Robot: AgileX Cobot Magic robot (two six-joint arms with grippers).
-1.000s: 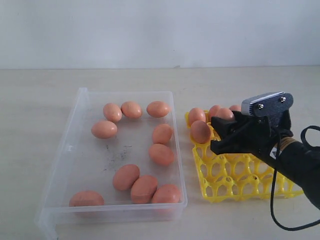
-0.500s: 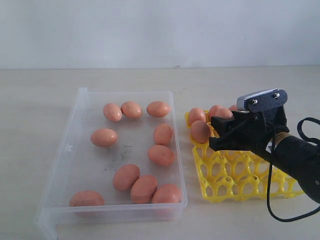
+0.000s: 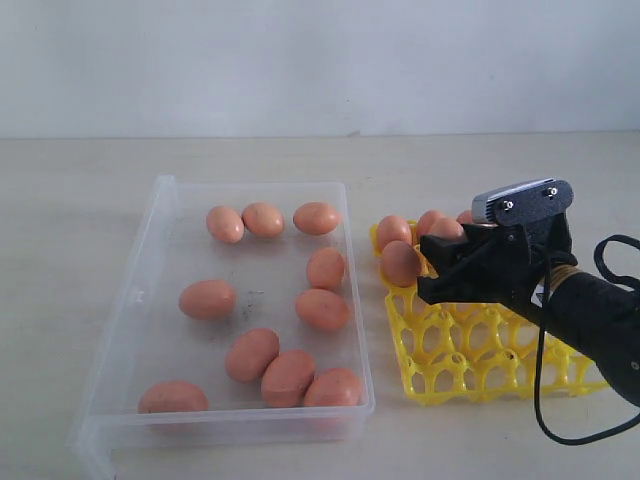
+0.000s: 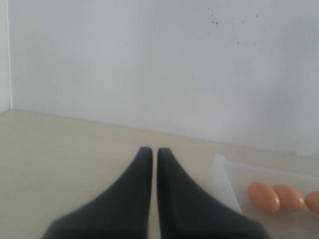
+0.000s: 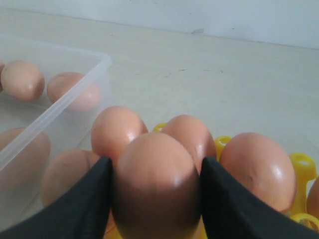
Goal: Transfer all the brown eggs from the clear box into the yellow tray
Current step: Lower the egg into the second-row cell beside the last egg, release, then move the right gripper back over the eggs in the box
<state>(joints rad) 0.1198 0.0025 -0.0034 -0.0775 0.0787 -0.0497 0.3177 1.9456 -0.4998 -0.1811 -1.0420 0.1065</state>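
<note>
Several brown eggs (image 3: 251, 354) lie loose in the clear box (image 3: 150, 300). The yellow tray (image 3: 480, 360) stands to its right with several eggs (image 3: 393, 232) in its far cups. My right gripper (image 3: 432, 268) hangs over the tray's far left part, shut on a brown egg (image 5: 155, 179) held between its black fingers (image 5: 75, 204). In the exterior view those fingers mostly hide that egg. Tray eggs (image 5: 118, 130) sit just behind it. My left gripper (image 4: 151, 152) is shut and empty over bare table, beside the box's corner (image 4: 227, 181); it is outside the exterior view.
The box and tray stand side by side on a pale table (image 3: 60, 200) before a white wall. The tray's near rows of cups (image 3: 470, 375) hold nothing. A black cable (image 3: 545, 400) loops below the right arm.
One loose egg at the left of the box has rolled toward the front. The right gripper, with its egg, shifted slightly left and lower, then held still.
</note>
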